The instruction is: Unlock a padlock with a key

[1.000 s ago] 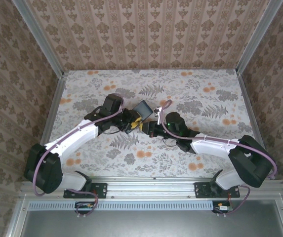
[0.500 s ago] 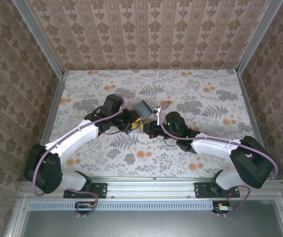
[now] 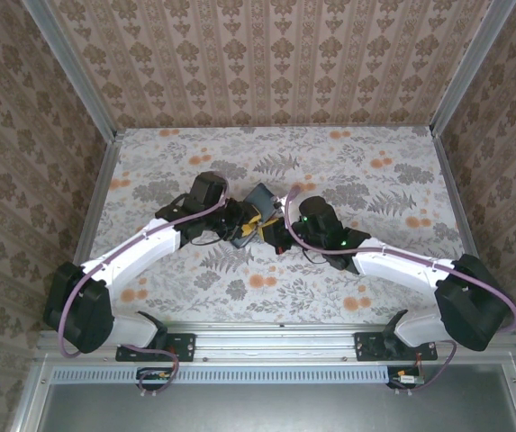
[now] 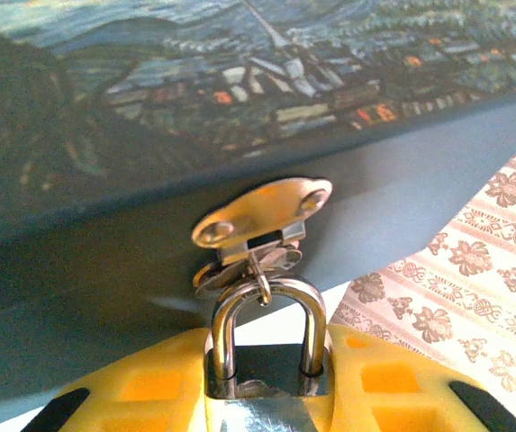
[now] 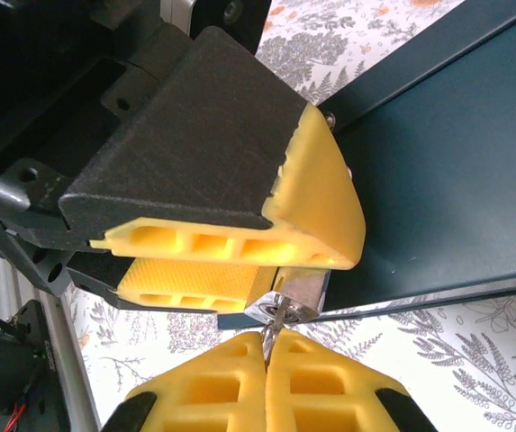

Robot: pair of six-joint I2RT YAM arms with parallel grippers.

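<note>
- The left gripper (image 4: pixel 265 391) is clamped on the padlock (image 4: pixel 262 373), whose shackle hangs at 6 o'clock from the hasp (image 4: pixel 262 211) of the blue box (image 4: pixel 104 261).
- The right gripper (image 5: pixel 267 364) has its pads pressed together on the key (image 5: pixel 273 324), which meets the keyway from 6 o'clock.
- My advice: hold the blade in line with the keyway, twist gently, and brace the lock firmly.

padlock (image 4: pixel 265 389) | clamped between yellow fingers (image 4: pixel 140 387) | hooked through box (image 4: pixel 104 261) hasp (image 4: pixel 262 211)
</note>
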